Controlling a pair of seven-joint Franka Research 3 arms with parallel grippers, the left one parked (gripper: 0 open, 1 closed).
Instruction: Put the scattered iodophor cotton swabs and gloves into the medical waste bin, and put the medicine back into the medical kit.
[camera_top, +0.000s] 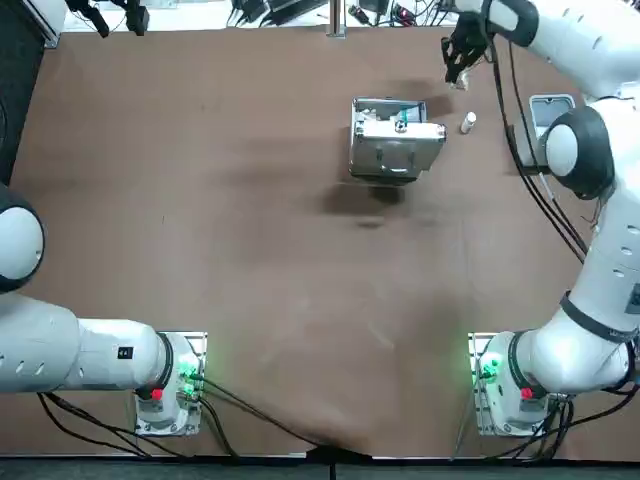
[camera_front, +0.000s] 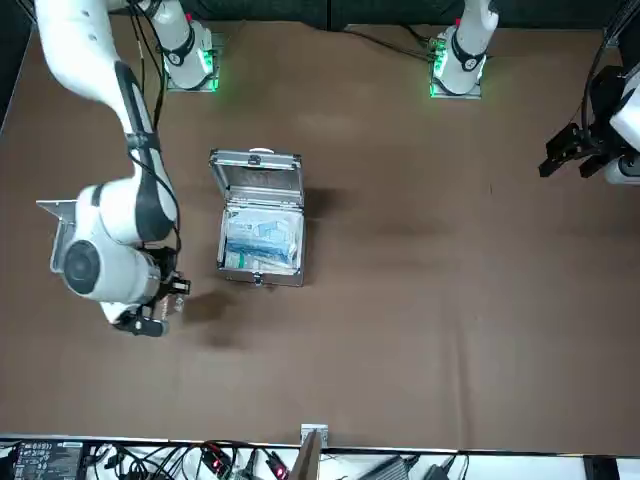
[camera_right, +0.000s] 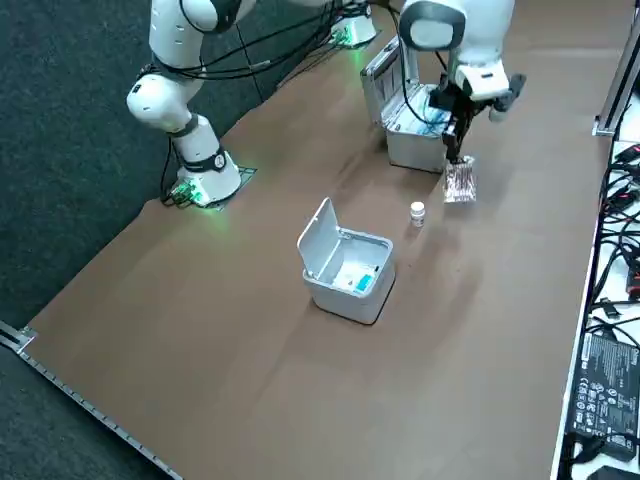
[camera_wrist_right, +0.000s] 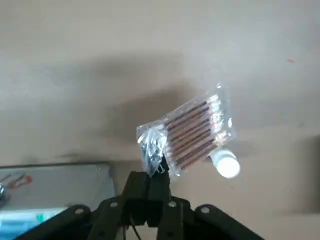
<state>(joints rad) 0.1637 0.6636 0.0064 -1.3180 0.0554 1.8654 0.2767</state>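
Clear plastic packet of brown iodophor cotton swabs (camera_wrist_right: 192, 134) hung in the air, pinched by one crinkled corner in the black two-finger right gripper (camera_wrist_right: 150, 175), whose fingers were squeezed narrow on it. It was up over the far right part of the brown tabletop (camera_right: 250, 380), just beside the open silver metal medical kit (camera_right: 415, 152). The small white medicine bottle (camera_right: 417, 213) sat on the table between the kit and the open-lidded white plastic waste bin (camera_right: 345, 300), touching neither.
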